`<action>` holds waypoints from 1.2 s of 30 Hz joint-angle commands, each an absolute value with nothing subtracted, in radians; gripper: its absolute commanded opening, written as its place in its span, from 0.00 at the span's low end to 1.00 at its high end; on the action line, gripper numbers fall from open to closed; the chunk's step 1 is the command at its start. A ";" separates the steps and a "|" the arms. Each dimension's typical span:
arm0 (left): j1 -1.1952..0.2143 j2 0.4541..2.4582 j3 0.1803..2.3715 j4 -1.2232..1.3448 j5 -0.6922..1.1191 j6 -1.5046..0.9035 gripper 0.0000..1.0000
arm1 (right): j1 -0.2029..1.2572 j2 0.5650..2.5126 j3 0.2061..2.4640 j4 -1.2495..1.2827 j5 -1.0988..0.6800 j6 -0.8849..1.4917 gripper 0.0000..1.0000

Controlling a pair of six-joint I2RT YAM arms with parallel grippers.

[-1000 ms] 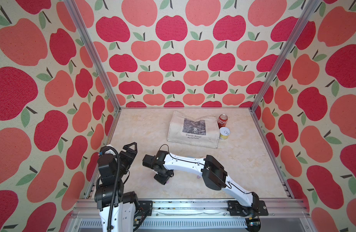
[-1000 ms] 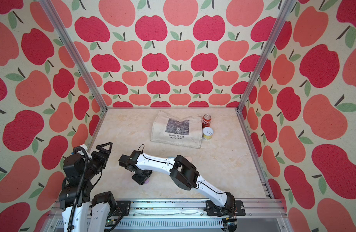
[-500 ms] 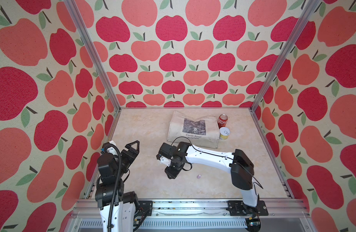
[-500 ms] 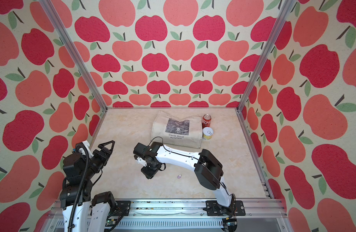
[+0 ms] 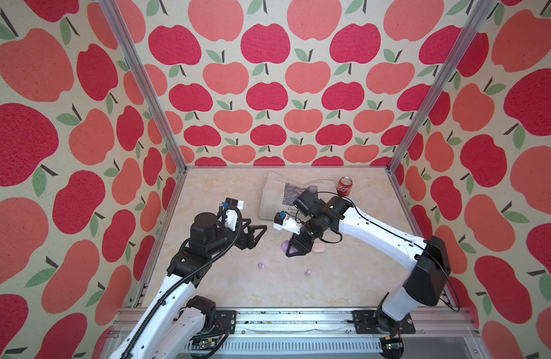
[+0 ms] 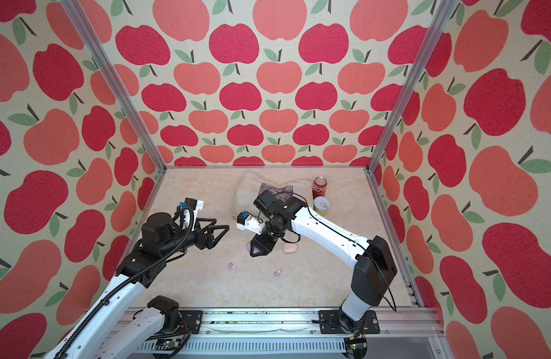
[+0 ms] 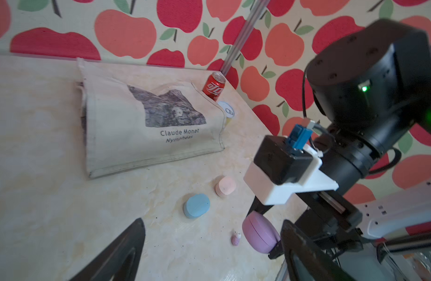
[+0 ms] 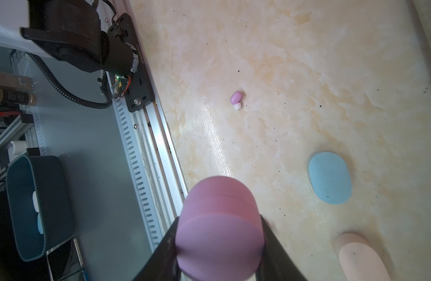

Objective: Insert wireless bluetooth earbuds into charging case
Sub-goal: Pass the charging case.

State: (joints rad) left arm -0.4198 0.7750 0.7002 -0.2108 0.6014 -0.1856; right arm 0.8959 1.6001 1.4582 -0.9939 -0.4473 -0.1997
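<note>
My right gripper is shut on a closed lilac oval charging case, held well above the tabletop near the middle. Two lilac earbuds lie loose on the table in front of it, one to the left and one to the right; both top views show them. A pink case lies right of the gripper. A light blue case rests beside it and is hidden in both top views. My left gripper hovers open and empty, left of the lilac case.
A cream tote bag lies flat at the back, with a red can and a yellow can at its right end. Apple-patterned walls close in three sides. An aluminium rail runs along the front edge.
The right arm has swung right and back from the front left with the lilac case. The left gripper has reached out towards the table's middle. Both lilac earbuds now show.
</note>
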 commanded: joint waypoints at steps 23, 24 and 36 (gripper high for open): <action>-0.595 1.051 0.770 0.048 0.984 0.136 0.69 | 0.854 1.507 1.558 -1.095 -0.522 -0.359 0.20; -0.597 1.057 0.770 0.052 0.985 0.134 0.67 | 0.857 1.508 1.560 -1.094 -0.522 -0.357 0.20; -0.614 1.126 0.791 0.066 1.012 0.123 0.46 | 0.877 1.514 1.580 -1.086 -0.511 -0.360 0.20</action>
